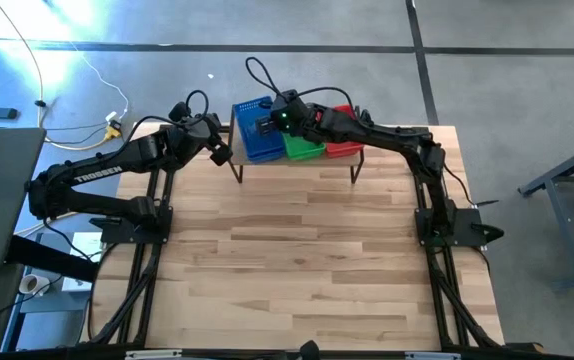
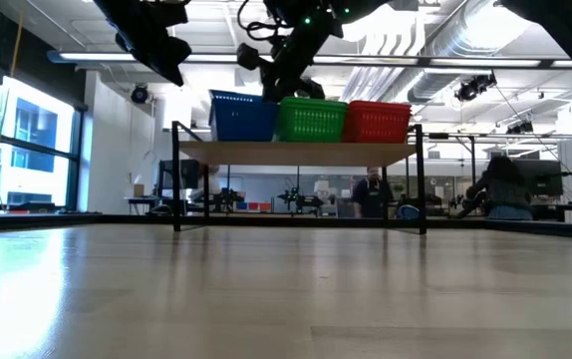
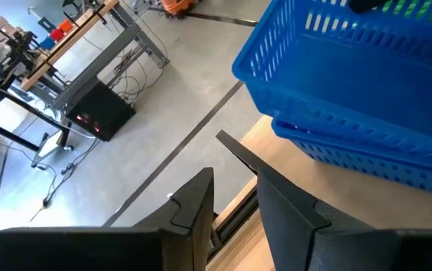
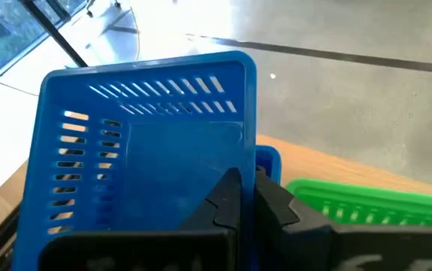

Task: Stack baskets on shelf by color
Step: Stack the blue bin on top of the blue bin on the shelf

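Blue basket (image 4: 148, 143) stacking on shelf's (image 1: 297, 160) left end: my right gripper (image 4: 247, 197) pinches its rim; next, I straighten it.

"TROSSEN" in white capitals on left arm (image 1: 95, 175) upper link, high view, about 9 o'clock from table centre. No other text, label or number readable in any view; nothing legible on baskets (image 1: 255, 128), shelf (image 2: 296, 153) or in room beyond.
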